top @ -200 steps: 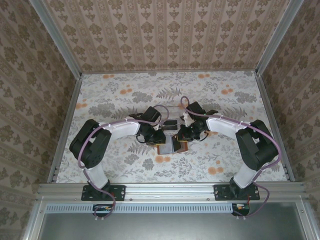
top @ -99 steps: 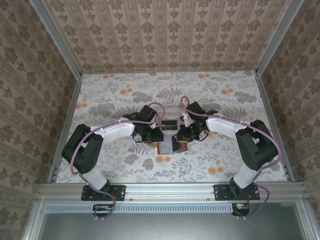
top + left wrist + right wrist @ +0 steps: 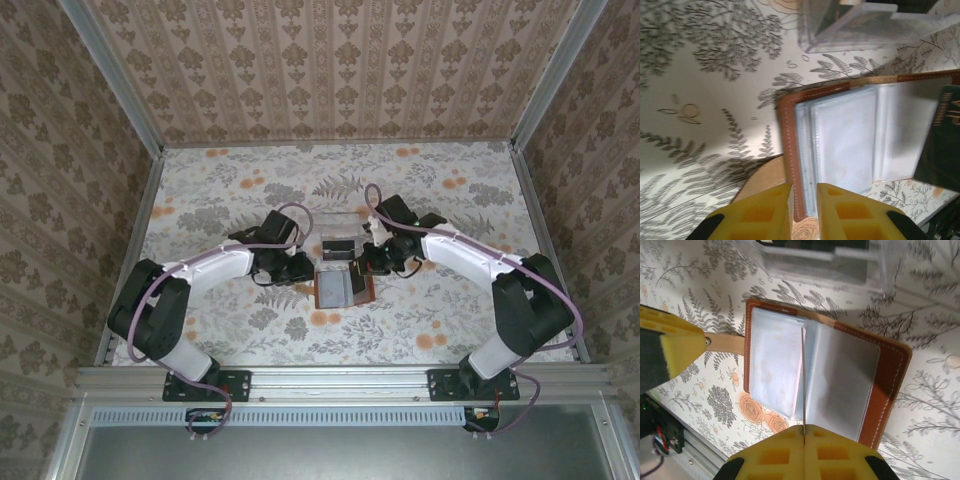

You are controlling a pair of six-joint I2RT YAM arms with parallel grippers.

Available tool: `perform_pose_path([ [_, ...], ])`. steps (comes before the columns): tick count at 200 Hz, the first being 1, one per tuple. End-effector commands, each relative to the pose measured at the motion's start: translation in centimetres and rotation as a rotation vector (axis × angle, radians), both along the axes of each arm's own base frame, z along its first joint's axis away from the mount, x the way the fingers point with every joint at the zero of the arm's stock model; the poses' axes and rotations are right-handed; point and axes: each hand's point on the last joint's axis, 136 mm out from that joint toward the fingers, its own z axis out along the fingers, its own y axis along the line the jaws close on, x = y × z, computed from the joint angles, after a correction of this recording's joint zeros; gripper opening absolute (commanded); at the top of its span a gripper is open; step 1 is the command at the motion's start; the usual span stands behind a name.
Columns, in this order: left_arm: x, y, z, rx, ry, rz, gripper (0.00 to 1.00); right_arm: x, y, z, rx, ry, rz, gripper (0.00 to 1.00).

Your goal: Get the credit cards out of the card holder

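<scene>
Dark green rectangular credit card is out of its sleeve and off the table, just above the right half of the holder. It's clamped on its near edge by the right gripper, yellow fingers fully closed on it, so that wrist cam sees it edge-on as a thin line. The small brown leather bifold card holder lies open flat on the floral-print table, between the two arms, pale grey-blue sleeves up. The visible sleeves look empty; anything behind them I can't tell. The left gripper is moving away from the holder's left rim, fingers narrow with a slit between them. One finger is over the tan leather strap, but lifted clear of it, no longer anchoring the holder. The clear plastic rectangular tray is just beyond the holder, with something dark inside, probably cards, too small to confirm. Judging by layout, the tray is the drop spot.
</scene>
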Motion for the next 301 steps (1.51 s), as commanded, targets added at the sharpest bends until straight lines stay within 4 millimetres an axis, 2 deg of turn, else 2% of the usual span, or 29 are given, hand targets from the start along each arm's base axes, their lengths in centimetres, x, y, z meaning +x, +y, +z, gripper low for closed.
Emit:
perform_pose_path([
  [1, 0.5, 0.8, 0.8, -0.026, -0.043, 0.007, 0.21, 0.7, -0.7, 2.3, -0.075, -0.114, 0.111, 0.02],
  [18, 0.6, 1.8, 1.0, -0.032, -0.049, 0.023, 0.21, 1.6, -0.8, 3.2, -0.125, -0.187, 0.206, 0.03],
  [36, 0.6, 2.8, 1.1, -0.037, -0.056, 0.043, 0.21, 1.8, -0.2, 4.0, -0.171, -0.294, 0.424, 0.06],
  [49, 0.7, 3.4, 1.1, -0.043, -0.059, 0.054, 0.21, 1.8, 0.3, 4.5, -0.206, -0.367, 0.592, 0.02],
  [73, 0.6, 4.2, 1.2, -0.043, -0.059, 0.065, 0.21, 2.2, 0.7, 5.1, -0.273, -0.422, 0.83, 0.01],
  [95, 0.5, 4.6, 1.2, -0.046, -0.057, 0.075, 0.21, 3.1, 0.4, 4.6, -0.347, -0.439, 0.996, 0.0],
  [134, 0.3, 4.7, 1.0, -0.044, -0.049, 0.071, 0.21, 5.0, 0.6, 4.0, -0.42, -0.418, 1.175, 0.0],
  [140, 0.8, 5.4, 1.0, -0.043, -0.048, 0.099, 0.21, 5.2, 0.6, 3.7, -0.429, -0.415, 1.205, 0.0],
  [176, 1.1, 5.9, 1.0, -0.039, -0.042, 0.11, 0.21, 6.4, 1.3, 3.3, -0.439, -0.41, 1.324, 0.0],
  [215, 1.3, 6.3, 0.9, -0.037, -0.033, 0.122, 0.21, 7.9, 2.5, 3.0, -0.427, -0.412, 1.372, 0.0],
  [301, 1.4, 7.0, 0.6, -0.033, -0.021, 0.14, 0.21, 8.3, 3.9, 1.0, -0.367, -0.336, 1.424, 0.0],
])
